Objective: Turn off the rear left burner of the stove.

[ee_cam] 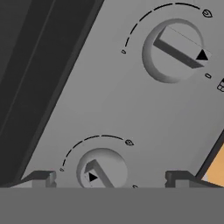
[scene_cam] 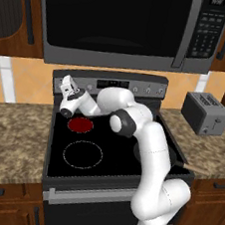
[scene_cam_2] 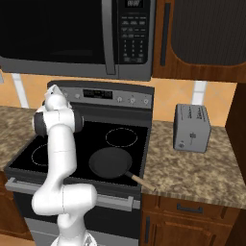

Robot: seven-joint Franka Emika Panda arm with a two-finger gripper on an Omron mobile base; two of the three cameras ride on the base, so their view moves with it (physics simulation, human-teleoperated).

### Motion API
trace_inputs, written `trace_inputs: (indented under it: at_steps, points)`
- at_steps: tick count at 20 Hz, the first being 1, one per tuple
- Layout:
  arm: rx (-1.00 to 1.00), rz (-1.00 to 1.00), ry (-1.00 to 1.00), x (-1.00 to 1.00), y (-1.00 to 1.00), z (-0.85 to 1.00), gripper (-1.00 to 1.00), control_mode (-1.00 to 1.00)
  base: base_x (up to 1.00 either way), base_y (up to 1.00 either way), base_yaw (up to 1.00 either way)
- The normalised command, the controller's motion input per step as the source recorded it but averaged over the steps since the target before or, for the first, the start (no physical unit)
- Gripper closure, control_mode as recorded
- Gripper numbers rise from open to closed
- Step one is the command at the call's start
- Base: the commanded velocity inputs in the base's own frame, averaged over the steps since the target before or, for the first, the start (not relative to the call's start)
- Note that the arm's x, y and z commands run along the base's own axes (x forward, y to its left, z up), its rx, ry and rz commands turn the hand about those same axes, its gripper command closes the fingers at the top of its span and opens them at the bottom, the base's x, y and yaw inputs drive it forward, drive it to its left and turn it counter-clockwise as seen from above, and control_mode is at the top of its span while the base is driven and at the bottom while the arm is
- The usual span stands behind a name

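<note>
The rear left burner (scene_cam: pixel 80 124) glows as a solid red disc on the black glass of the stove (scene_cam: pixel 121 158). My gripper (scene_cam: pixel 66 84) is raised at the left end of the stove's grey back panel (ee_cam: pixel 109 100). In the hand view, the gripper (ee_cam: pixel 109 178) is open. Its fingertips (ee_cam: pixel 41 178) stand wide apart on either side of a small grey knob (ee_cam: pixel 103 170) and do not touch it. A second knob (ee_cam: pixel 177 50) sits further along the panel. From the right base view, the hand (scene_cam_2: pixel 52 100) is against the panel's left end.
A larger white-outlined circle (scene_cam: pixel 83 154) marks the front left of the cooktop. A black frying pan (scene_cam_2: pixel 110 162) lies at the front right, handle over the stove's edge. A grey toaster (scene_cam_2: pixel 192 127) stands on the right counter. The microwave (scene_cam: pixel 121 20) hangs close above.
</note>
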Motion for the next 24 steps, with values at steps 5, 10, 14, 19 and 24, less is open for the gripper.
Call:
trace_inputs:
  at_steps: [5,10,14,19,24]
  points:
    - [0.00,0.00,0.00,0.17,0.07,-0.11,-1.00,-1.00,0.00,0.00,0.00]
    - [0.00,0.00,0.00,0.20,0.06,-0.12,1.00,-1.00,0.00,0.00,0.00]
    - [0.00,0.00,0.00,0.27,0.06,-0.04,1.00,-1.00,0.00,0.00,0.00]
    - [0.00,0.00,0.00,0.32,0.04,-0.01,1.00,-1.00,0.00,0.00,0.00]
    - [0.00,0.00,0.00,0.18,0.00,0.03,1.00,-1.00,0.00,0.00,0.00]
